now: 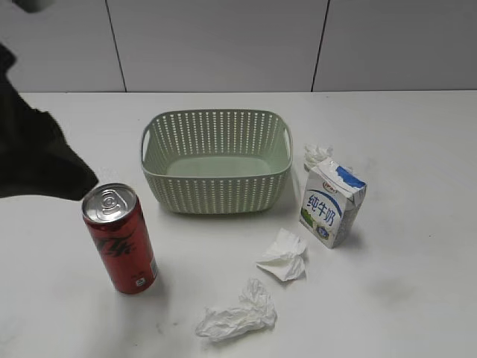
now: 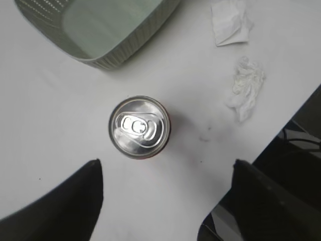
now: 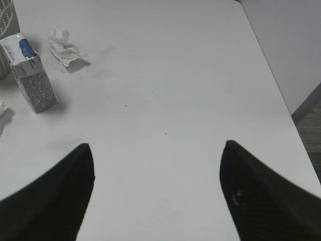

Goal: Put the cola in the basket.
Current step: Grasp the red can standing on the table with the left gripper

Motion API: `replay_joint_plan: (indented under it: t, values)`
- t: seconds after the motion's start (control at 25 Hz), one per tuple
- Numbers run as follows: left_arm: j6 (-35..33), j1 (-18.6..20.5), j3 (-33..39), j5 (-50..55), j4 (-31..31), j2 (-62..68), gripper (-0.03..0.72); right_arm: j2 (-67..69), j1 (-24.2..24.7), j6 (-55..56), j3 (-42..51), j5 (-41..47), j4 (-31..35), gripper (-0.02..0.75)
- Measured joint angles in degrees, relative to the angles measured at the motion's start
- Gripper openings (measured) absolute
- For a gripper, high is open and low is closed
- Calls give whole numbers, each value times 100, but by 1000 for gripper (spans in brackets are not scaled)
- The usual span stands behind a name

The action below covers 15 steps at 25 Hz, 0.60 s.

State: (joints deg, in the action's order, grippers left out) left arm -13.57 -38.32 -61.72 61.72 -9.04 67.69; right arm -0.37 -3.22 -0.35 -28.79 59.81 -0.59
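- the cola [image 1: 119, 239], a tall slim red can with a silver top, is stood upright on the table, front-left of the basket, apart from it.
- the basket [image 1: 216, 190], pale green and perforated, is seen empty.

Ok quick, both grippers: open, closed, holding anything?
Left gripper: open, holding nothing, above the cola.
Right gripper: open, holding nothing, over bare table.

Milk carton [image 1: 331, 203] upright; three crumpled tissues [image 1: 284, 256] on white table [image 1: 417, 298].
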Motion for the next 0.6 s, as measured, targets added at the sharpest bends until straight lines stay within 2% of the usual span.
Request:
replay_joint_plan:
  t: [0.24, 0.48, 0.6]
  values:
    - [65, -24, -469, 273, 160, 1191, 608, 0, 0, 0, 0, 0, 0, 590]
    - [362, -19, -497, 458, 631, 2008, 608, 0, 0, 0, 0, 0, 6, 590]
    - [423, -19, -497, 349, 623, 2178, 620, 0, 0, 0, 0, 0, 6, 591]
